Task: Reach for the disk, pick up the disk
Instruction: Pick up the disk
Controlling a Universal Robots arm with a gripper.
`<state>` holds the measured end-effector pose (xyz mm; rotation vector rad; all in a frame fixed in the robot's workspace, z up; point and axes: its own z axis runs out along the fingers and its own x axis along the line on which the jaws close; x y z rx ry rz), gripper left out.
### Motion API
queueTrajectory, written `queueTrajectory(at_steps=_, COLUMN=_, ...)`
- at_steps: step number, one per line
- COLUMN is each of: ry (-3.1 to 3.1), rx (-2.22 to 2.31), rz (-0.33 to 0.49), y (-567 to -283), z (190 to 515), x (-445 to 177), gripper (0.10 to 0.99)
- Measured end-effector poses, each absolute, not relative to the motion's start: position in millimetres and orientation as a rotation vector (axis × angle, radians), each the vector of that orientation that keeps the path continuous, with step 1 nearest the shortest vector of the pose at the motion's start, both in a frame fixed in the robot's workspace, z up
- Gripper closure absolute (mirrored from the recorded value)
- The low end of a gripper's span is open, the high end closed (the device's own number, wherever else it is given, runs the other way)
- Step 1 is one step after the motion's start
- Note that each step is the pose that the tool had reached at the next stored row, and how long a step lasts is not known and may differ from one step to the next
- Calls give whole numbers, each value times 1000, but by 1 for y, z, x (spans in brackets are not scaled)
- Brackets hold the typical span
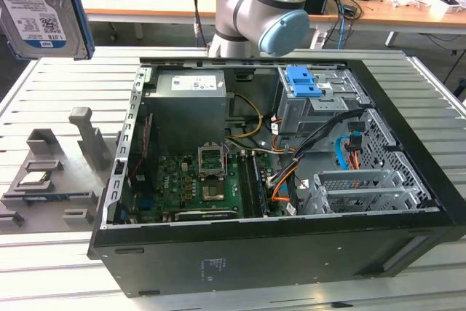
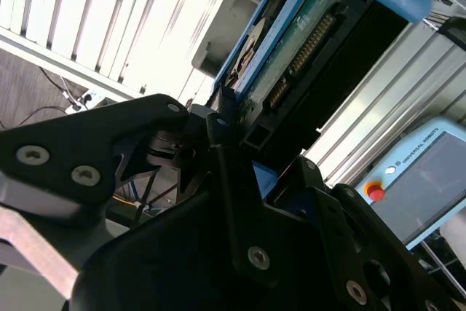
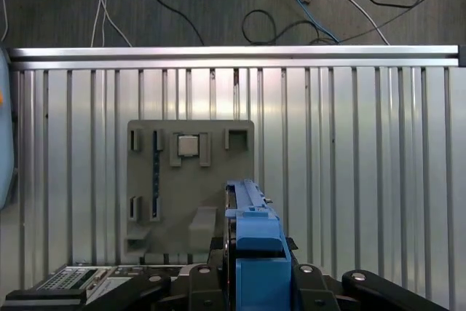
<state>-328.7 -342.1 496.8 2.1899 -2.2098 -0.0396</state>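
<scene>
The disk [image 1: 36, 5] hangs in the air at the exterior view's upper left, its white-and-blue label facing the camera and a blue rail down its side. In the second wrist view the disk [image 2: 291, 49] shows its green circuit board and blue rails, with my gripper [image 2: 222, 129] shut on its near end between black fingers [image 2: 182, 118]. The first wrist view looks along the disk [image 3: 251, 238] edge-on, held high above the slatted table [image 3: 349, 143].
An open computer case [image 1: 291, 231] takes up the middle of the table, with a blue bracket [image 1: 303, 81] in its drive bay. A grey fixture [image 3: 191, 180] holding a small silver chip [image 3: 188, 145] lies below the disk. A teach pendant [image 2: 429, 172] stands nearby.
</scene>
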Motion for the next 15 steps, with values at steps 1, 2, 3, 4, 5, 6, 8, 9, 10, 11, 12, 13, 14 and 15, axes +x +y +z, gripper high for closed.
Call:
queueTrajectory(at_steps=1, ry=-2210, rx=2190, rz=-40, y=-342, z=497, x=-324, gripper=718)
queueTrajectory(at_steps=2, ry=-2210, rx=2190, rz=-40, y=-342, z=497, x=-320, gripper=718)
queueTrajectory(at_steps=3, ry=-2210, rx=2190, rz=-40, y=-342, z=497, x=-317, gripper=718)
queueTrajectory(at_steps=4, ry=-2210, rx=2190, rz=-40, y=-342, z=497, x=-311, gripper=718)
queueTrajectory(at_steps=5, ry=-2209, rx=2190, rz=-40, y=-342, z=497, x=-304, gripper=718)
queueTrajectory(at_steps=6, ry=-2210, rx=2190, rz=-40, y=-342, z=497, x=-300, gripper=718)
queueTrajectory(at_steps=8, ry=-2210, rx=2189, rz=-40, y=-342, z=497, x=-292, gripper=718)
queueTrajectory(at_steps=9, ry=-2209, rx=2189, rz=-40, y=-342, z=497, x=-289, gripper=718)
queueTrajectory(at_steps=10, ry=-2209, rx=2189, rz=-41, y=-342, z=497, x=-286, gripper=718)
queueTrajectory(at_steps=11, ry=-2209, rx=2189, rz=-41, y=-342, z=497, x=-283, gripper=718)
queueTrajectory(at_steps=12, ry=-2209, rx=2189, rz=-41, y=-342, z=497, x=-278, gripper=718)
queueTrajectory(at_steps=13, ry=-2209, rx=2189, rz=-41, y=-342, z=497, x=-274, gripper=718)
queueTrajectory(at_steps=14, ry=-2209, rx=2189, rz=-41, y=-342, z=497, x=-271, gripper=718)
queueTrajectory(at_steps=15, ry=-2209, rx=2189, rz=-41, y=-342, z=497, x=-268, gripper=718)
